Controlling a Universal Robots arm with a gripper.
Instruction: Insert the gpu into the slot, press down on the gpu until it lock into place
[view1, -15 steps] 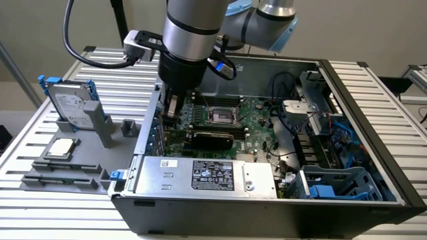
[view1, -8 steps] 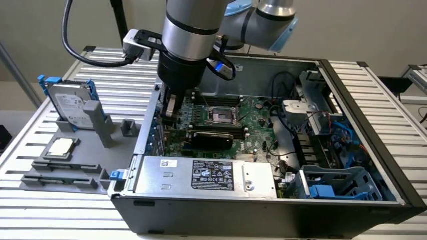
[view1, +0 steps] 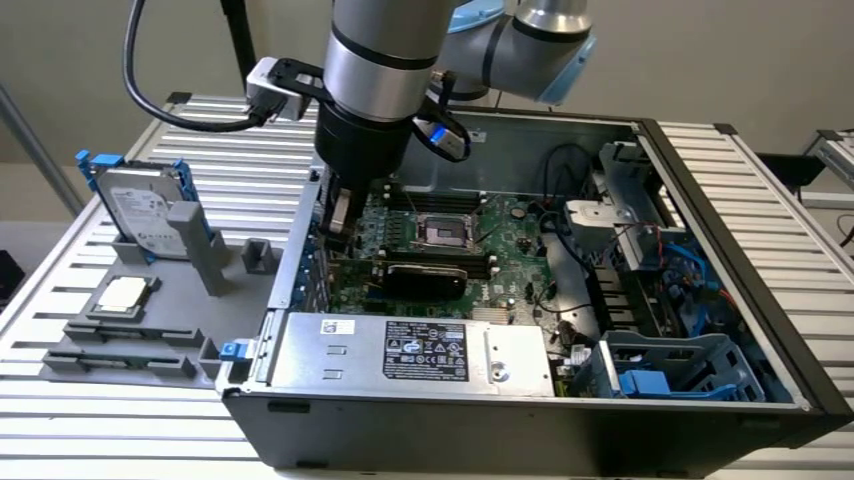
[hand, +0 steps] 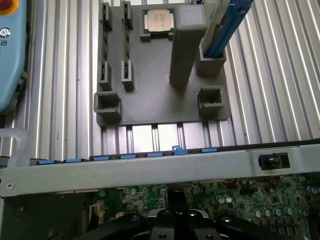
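Gripper (view1: 339, 222) of the arm was lowered into the open computer case (view1: 694, 150), near the case wall on the exterior view's left, and its fingers were closed together with nothing seen between them. Just below and beside the gripper, toward the exterior view's right, the gpu (view1: 424, 276) stood on edge on the green motherboard (view1: 514, 250), and the gripper seemed to be at the card's end, though contact could not be confirmed. The slot under the card was hidden. Beyond the gpu stood the silver processor socket (view1: 442, 231), and nearer to the camera the silver power supply (view1: 414, 352). Outside the case, a grey fixture tray (hand: 150, 75) held a processor chip (hand: 159, 21) and a hard drive (view1: 140, 212).
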